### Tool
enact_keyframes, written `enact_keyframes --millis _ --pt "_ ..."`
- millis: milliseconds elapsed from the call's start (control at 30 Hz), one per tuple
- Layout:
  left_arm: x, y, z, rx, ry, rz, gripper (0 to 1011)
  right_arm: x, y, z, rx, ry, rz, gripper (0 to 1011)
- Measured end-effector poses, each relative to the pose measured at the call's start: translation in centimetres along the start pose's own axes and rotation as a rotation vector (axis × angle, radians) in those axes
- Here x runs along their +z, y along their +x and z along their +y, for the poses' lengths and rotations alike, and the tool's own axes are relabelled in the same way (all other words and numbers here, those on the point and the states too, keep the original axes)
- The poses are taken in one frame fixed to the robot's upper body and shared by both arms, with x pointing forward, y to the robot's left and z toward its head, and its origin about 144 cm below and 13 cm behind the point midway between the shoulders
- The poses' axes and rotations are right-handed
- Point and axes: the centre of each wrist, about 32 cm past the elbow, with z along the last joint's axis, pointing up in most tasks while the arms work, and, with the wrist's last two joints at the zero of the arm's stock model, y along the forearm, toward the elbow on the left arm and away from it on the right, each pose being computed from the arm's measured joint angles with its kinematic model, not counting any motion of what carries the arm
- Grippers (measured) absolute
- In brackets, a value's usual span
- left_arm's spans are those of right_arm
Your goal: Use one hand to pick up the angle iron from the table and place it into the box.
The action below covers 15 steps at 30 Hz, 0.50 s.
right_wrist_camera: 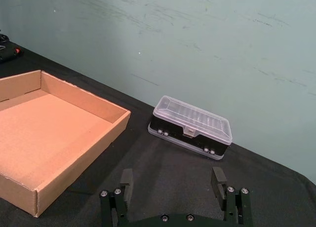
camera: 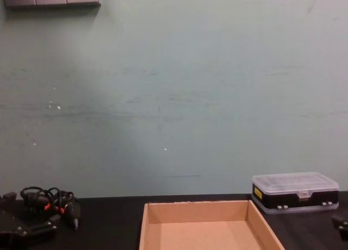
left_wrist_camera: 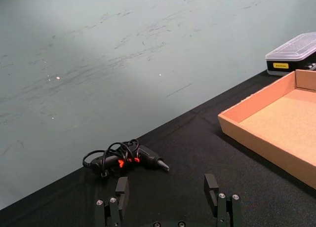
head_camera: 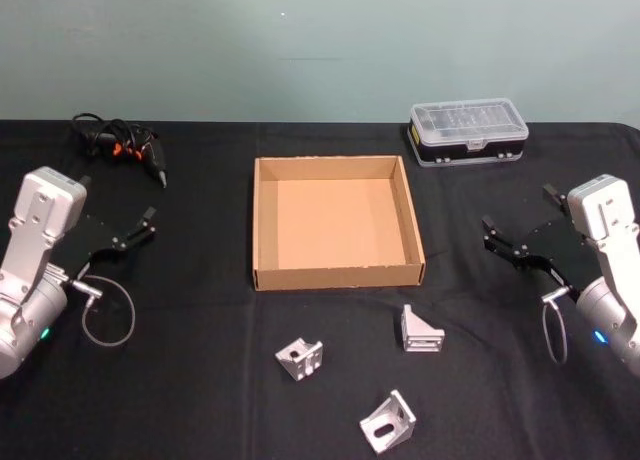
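Three silver angle irons lie on the black table (head_camera: 190,390) in front of the box: one (head_camera: 300,358) on the left, one (head_camera: 422,330) on the right, one (head_camera: 388,420) nearest me. The tan cardboard box (head_camera: 338,275) (left_wrist_camera: 261,145) (right_wrist_camera: 79,158) (camera: 198,213) sits at the centre, with nothing inside. My left gripper (head_camera: 135,230) (left_wrist_camera: 167,190) hovers left of the box, open and holding nothing. My right gripper (head_camera: 497,243) (right_wrist_camera: 172,180) hovers right of the box, also open and holding nothing. Both are well apart from the angle irons.
A clear-lidded plastic case (head_camera: 468,132) (right_wrist_camera: 192,126) (camera: 296,191) (left_wrist_camera: 294,54) stands behind the box on the right. A black tool with coiled cable (head_camera: 120,145) (left_wrist_camera: 123,160) (camera: 51,201) lies at the back left. A wall rises just behind the table.
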Motion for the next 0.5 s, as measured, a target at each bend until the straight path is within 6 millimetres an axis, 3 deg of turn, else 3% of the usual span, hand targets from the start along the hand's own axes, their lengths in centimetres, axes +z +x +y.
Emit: enact_keyframes --millis 500 --pt "0.0 0.0 0.0 0.0 0.0 0.0 1000 0.0 0.0 0.0 0.0 0.0 0.0 1004"
